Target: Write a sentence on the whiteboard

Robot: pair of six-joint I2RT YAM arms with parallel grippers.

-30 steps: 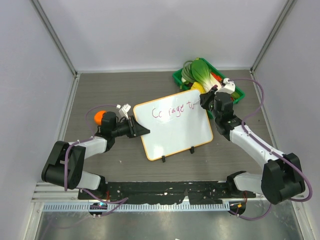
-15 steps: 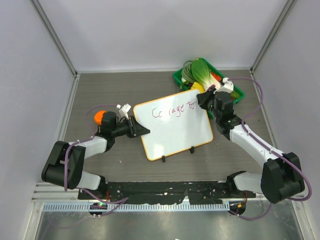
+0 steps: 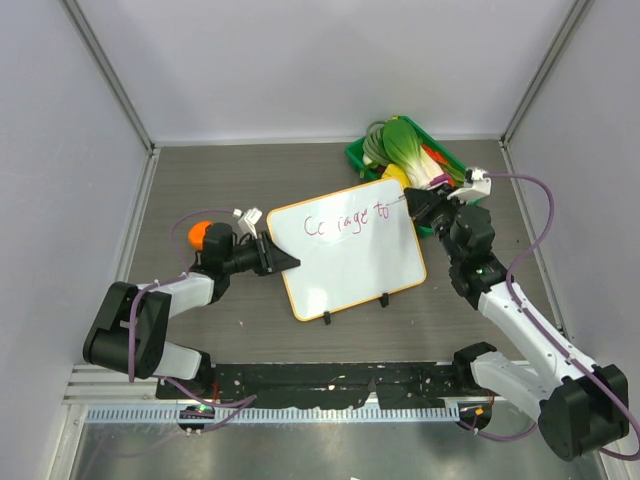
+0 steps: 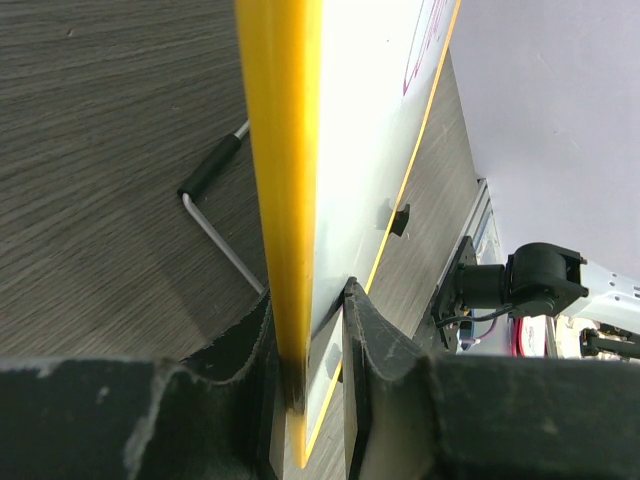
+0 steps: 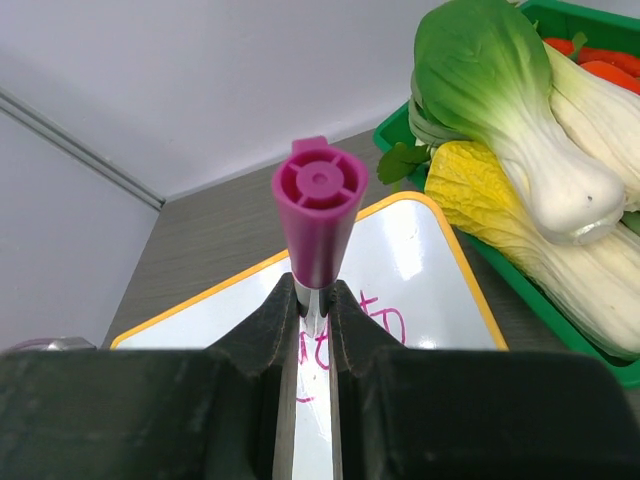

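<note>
The whiteboard (image 3: 350,265) lies tilted on the table, with an orange frame and two black clips (image 3: 385,299) on its near edge. The sentence (image 3: 345,222), in purple-pink, reads "Cc rage to" in one line. My left gripper (image 3: 281,258) is shut on the board's left edge; the left wrist view shows the frame (image 4: 285,150) pinched between the fingers (image 4: 370,340). My right gripper (image 3: 418,204) is shut on a purple marker (image 5: 318,215) at the board's top right corner. In the right wrist view the board (image 5: 420,270) and the letters "to" (image 5: 385,325) lie just beyond the gripper (image 5: 312,297).
A green tray (image 3: 470,185) of toy vegetables stands behind the right gripper, with bok choy (image 5: 510,110) close to the marker. An orange ball (image 3: 200,232) lies left of the board. The board's wire stand is behind it.
The "o" of "to" has been finished. My right arm has risen a little, keeping the marker near the board's top right corner. The left arm has not moved.
</note>
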